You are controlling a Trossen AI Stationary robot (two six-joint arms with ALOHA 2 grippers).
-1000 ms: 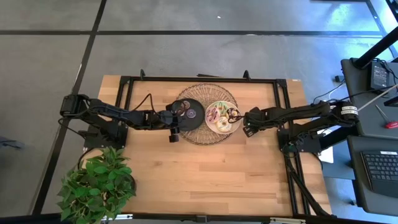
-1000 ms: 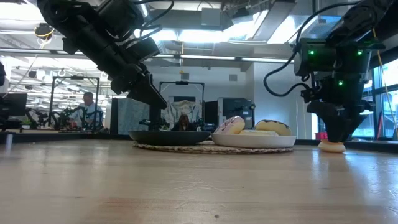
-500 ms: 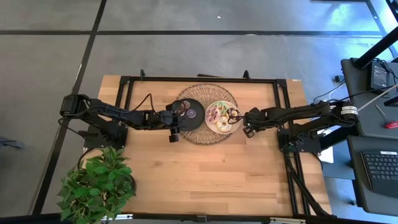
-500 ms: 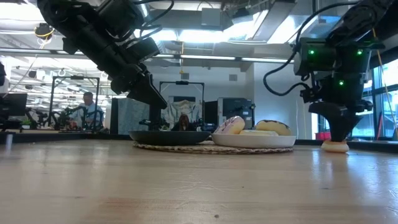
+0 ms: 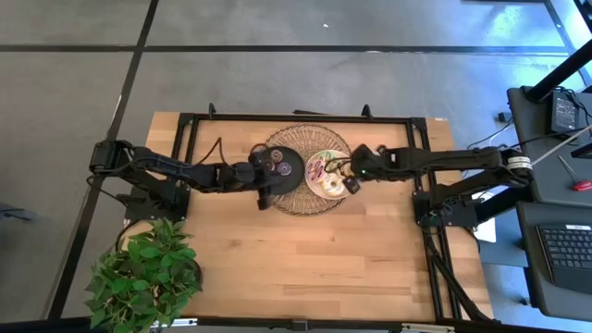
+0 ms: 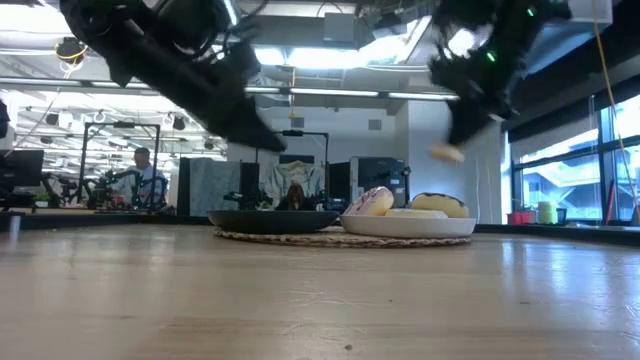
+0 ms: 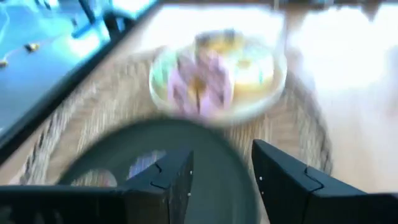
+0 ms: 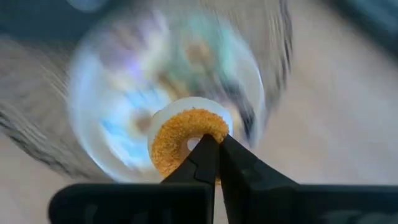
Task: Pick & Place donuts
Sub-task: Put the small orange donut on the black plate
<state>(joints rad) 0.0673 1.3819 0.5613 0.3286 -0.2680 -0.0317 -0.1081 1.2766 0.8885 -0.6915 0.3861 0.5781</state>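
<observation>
My right gripper (image 8: 214, 152) is shut on a mini orange sugared donut (image 8: 186, 134) with a cream underside. It hangs in the air (image 6: 447, 153) over the white plate's (image 5: 335, 188) right edge. On that plate lie a pink-striped donut (image 5: 316, 168) and pale iced ones (image 6: 438, 204). My left gripper (image 7: 221, 165) is open and empty, low over the black plate (image 7: 205, 162), which holds a mini purple donut (image 5: 285, 168). Both plates stand on a round woven mat (image 5: 305, 202). My right gripper pinches the mini donut's ring on the side nearest the wrist (image 8: 200, 142), and the fingertips reach to the hole. The fingers slant down from the table's right. The donut is lifted clear and hangs below the fingertips, above the white plate.
A potted plant (image 5: 146, 277) stands at the table's near left corner. A black frame (image 5: 296, 117) runs along the table's far edge and sides. Bare wood lies in front of the mat. A person sits far off in the room (image 6: 140, 175).
My right gripper has lifted the mini donut off the table to the right of the white plate and carried it up and toward the table's left, over that plate. My left gripper has moved a little up and toward the table's right, over the black plate.
</observation>
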